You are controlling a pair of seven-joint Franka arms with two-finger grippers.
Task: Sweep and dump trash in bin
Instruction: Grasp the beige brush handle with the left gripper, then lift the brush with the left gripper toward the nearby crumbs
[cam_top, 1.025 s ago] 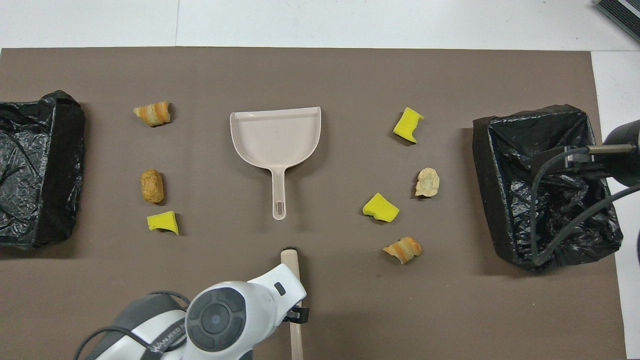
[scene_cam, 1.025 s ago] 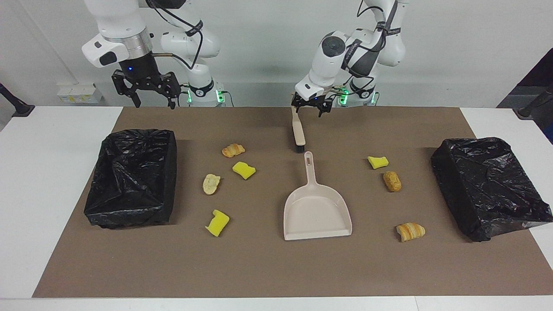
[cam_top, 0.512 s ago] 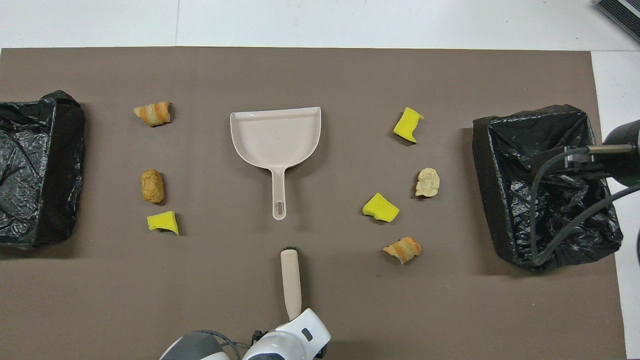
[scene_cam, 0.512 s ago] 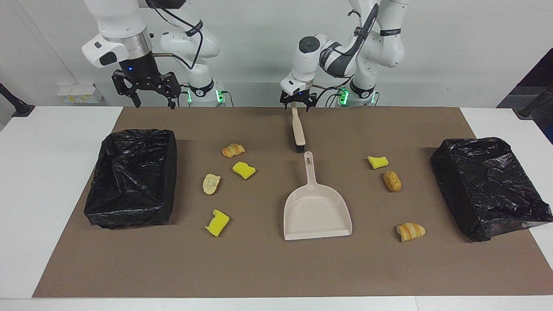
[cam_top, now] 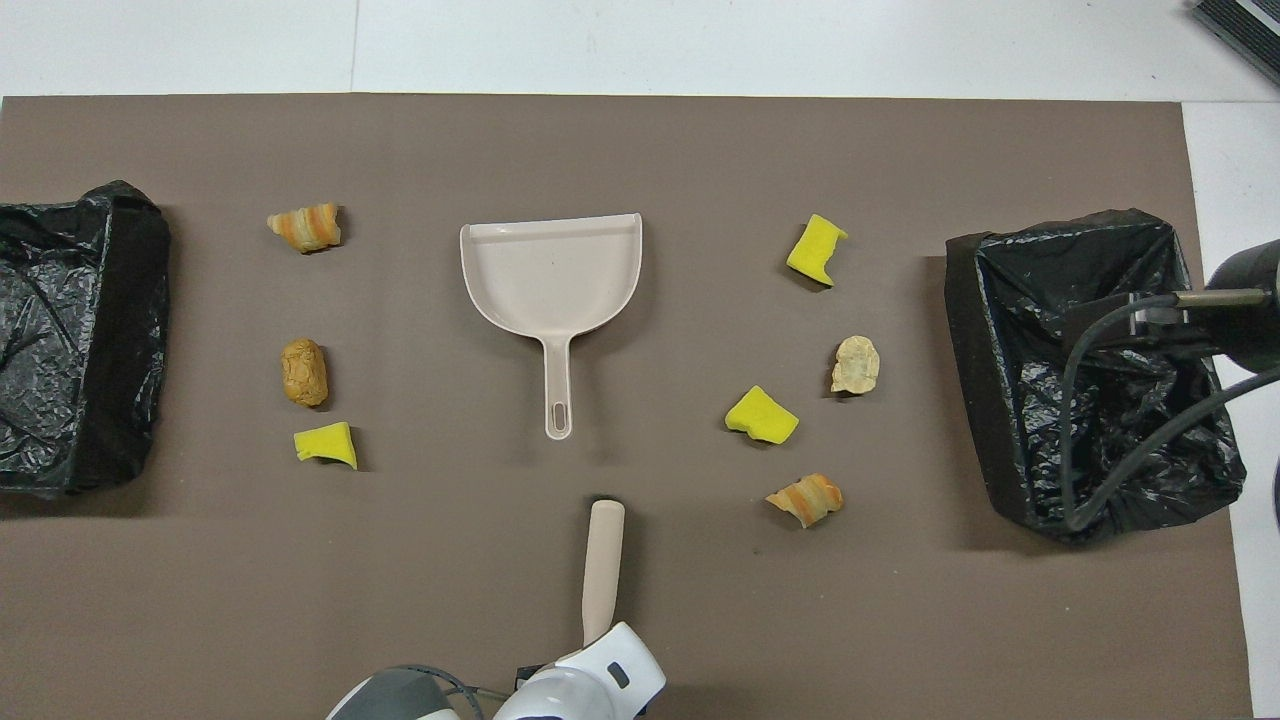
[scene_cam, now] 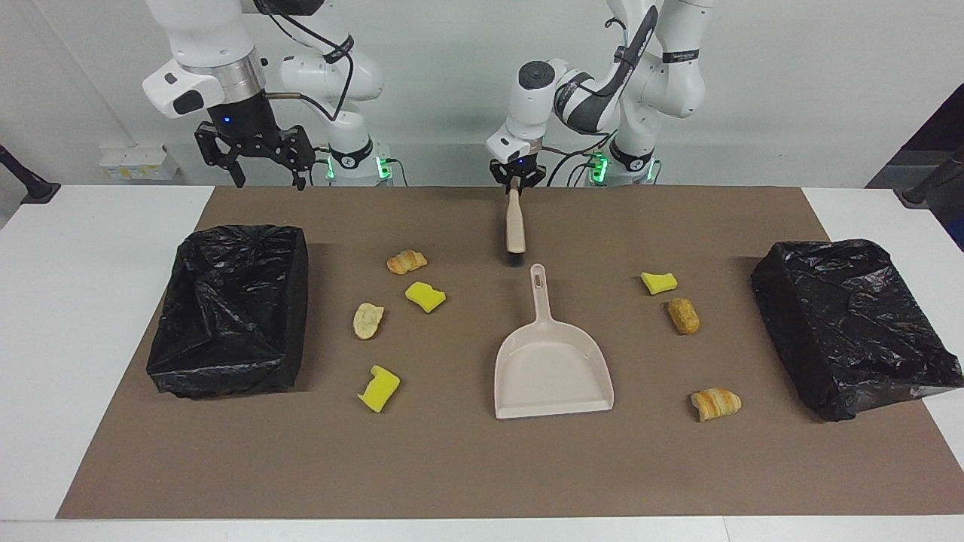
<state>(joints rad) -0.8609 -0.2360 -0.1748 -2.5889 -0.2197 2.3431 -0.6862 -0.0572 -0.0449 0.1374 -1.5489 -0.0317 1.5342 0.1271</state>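
Visibly bare dustpan [scene_cam: 552,369] interior.

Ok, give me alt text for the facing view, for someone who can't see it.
The left tool is shut on the handle of a beige brush, near the robots. A dustpan lies mid-table amid seven scattered trash pieces, with a black-lined bin at each end. The right tool waits open above the table's edge near one bin.

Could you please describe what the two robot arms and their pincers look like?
Both arms are glossy white, with rounded joints and dark grey bands. Loose black cables run along them, and green lights glow at their bases. The left pincer is small and black. The right pincer is black with linked fingers, below a silver collar, a black wrist and a blue light.
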